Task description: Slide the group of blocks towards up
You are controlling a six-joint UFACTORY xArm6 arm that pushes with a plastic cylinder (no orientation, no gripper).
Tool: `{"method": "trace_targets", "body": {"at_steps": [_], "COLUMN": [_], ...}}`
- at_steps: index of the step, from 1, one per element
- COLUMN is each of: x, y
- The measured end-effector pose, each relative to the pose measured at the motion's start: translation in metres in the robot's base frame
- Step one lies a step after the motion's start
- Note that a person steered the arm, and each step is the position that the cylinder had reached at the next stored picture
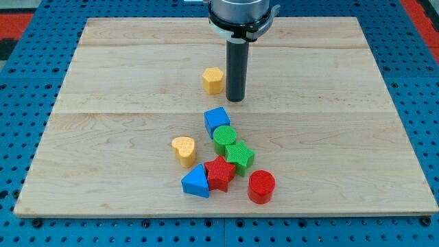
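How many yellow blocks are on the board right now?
2: a yellow hexagonal block just left of my tip, and a yellow heart block left of the cluster. None appears hidden.

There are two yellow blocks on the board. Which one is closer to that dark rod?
The yellow hexagon-like block, just to the view's left of my tip. The other, a yellow heart, lies much lower, beside the cluster of blue, green and red blocks.

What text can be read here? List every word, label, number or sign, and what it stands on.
None: no readable text appears anywhere.
Wooden board: bare grain, no markings.
Coloured blocks, such as the red cylinder: plain, unlabelled.
Arm housing above my tip: no legible label.
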State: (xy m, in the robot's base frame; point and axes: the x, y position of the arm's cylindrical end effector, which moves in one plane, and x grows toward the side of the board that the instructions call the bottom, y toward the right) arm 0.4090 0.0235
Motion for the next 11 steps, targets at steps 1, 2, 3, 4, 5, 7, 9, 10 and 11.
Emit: {"method": "trace_targets", "body": {"at_steps": [1,2,3,4,5,7,9,10,11], "x": [-0.008,-0.014,-0.021,-0.022,0.024,0.116,0.164,0.163,0.132], "y": [0.000,0.000,0.000,0.002,0.049,0.069,0.038,0.018,-0.016]}}
